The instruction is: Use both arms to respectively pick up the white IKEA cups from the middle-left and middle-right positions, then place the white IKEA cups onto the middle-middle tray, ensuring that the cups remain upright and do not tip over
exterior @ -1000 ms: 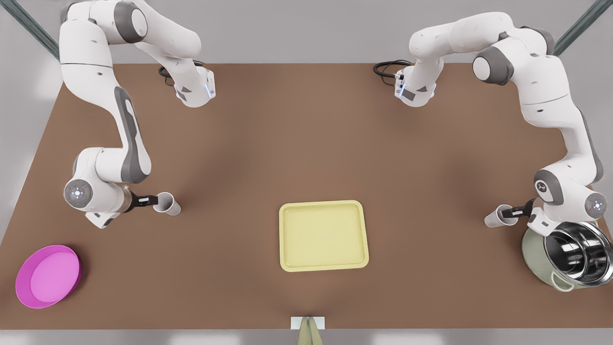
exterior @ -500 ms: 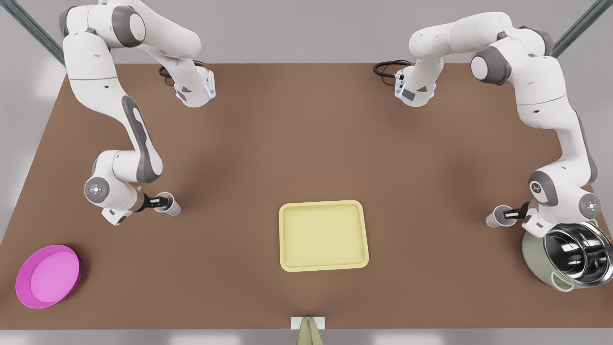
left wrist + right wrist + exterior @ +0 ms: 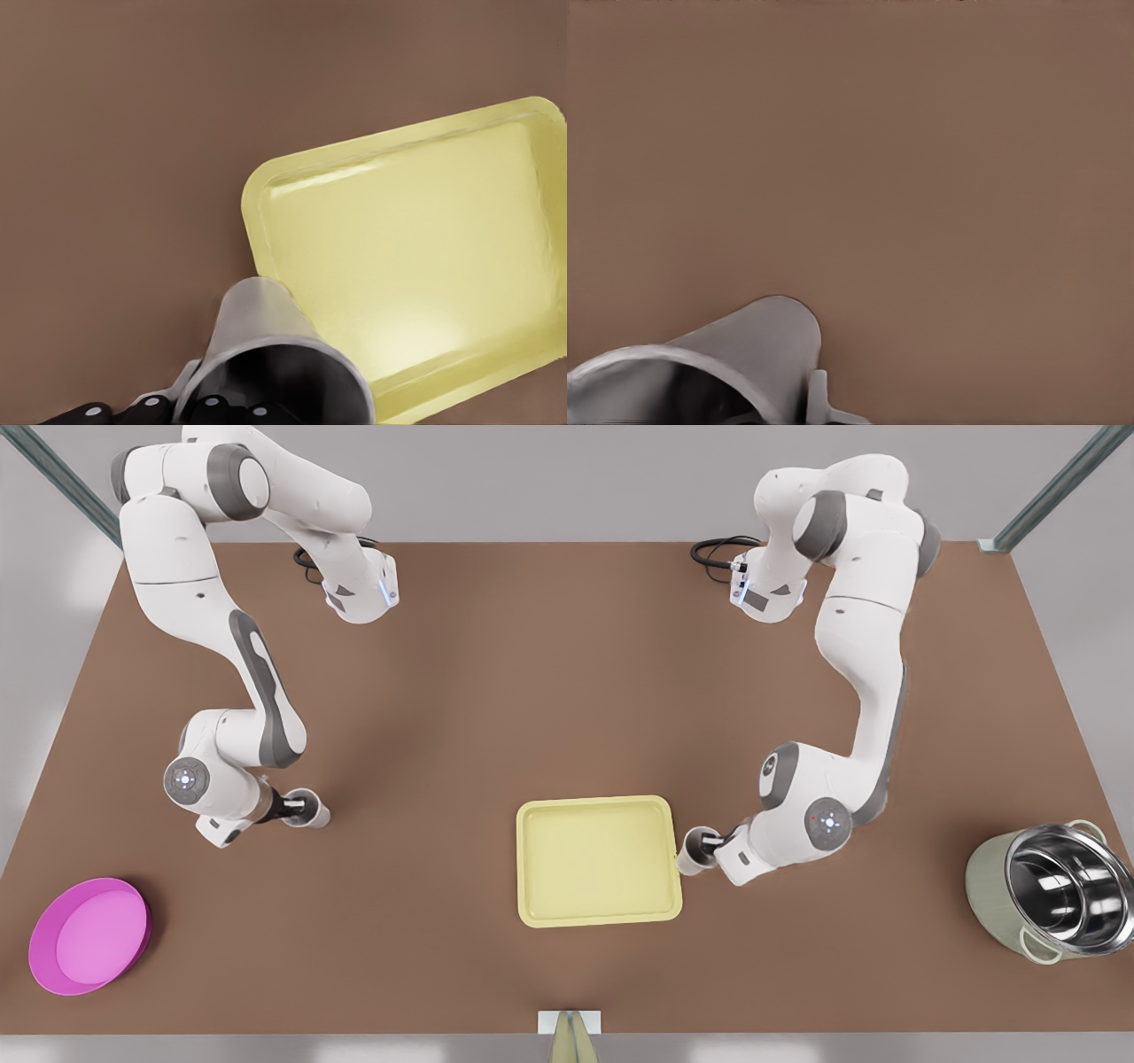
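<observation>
At the tray's (image 3: 599,908) edge on the front view's right, the left gripper (image 3: 716,840) is clamped on a white cup (image 3: 694,850), fingers pinching the rim. That cup sits just beside the tray's rim, upright as far as the front view shows; can't tell whether it touches the tray or the table (image 3: 567,673). In the left wrist view the same cup (image 3: 266,345) is close up, dark inside, with the pale yellow tray (image 3: 407,257) right beyond it and black fingers (image 3: 146,409) at its rim.

On the front view's left, the right gripper (image 3: 288,809) is closed on the other white cup (image 3: 310,811), well apart from the tray, over bare brown table. The right wrist view shows that cup (image 3: 735,354) near the lens with plain table (image 3: 921,159) behind it; can't tell if its base is on the surface.

Other items: magenta bowl (image 3: 89,934) at the near corner on the front view's left, steel pot (image 3: 1054,890) at the near corner on the front view's right. Both are well away from cups and tray.
</observation>
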Controlling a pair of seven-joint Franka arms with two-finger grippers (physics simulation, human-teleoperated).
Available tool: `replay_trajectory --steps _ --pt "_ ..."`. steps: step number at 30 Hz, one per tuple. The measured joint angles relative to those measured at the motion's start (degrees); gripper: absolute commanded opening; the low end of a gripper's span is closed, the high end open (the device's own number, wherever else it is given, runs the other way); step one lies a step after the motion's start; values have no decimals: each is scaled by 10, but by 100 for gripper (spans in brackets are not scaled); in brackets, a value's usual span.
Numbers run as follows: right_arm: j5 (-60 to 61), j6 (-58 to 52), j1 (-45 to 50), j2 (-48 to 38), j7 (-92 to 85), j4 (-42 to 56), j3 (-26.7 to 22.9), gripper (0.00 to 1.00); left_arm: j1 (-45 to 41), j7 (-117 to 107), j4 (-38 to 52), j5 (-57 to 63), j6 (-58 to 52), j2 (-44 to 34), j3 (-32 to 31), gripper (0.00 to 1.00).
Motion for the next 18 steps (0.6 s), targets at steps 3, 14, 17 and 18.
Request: replay_trajectory --steps 3,14,17,18 --pt "-1 -7 2 -4 -2 24 24 21 -53 -84 10 1 14 15 0 26" --pt "0 -18 241 64 -6 191 107 21 -86 -301 7 24 68 60 18 26" --pt "-2 -17 289 134 -5 274 106 21 -85 -341 6 22 91 71 18 38" --pt "-2 -17 306 162 -5 311 105 21 -85 -352 6 22 98 72 18 53"
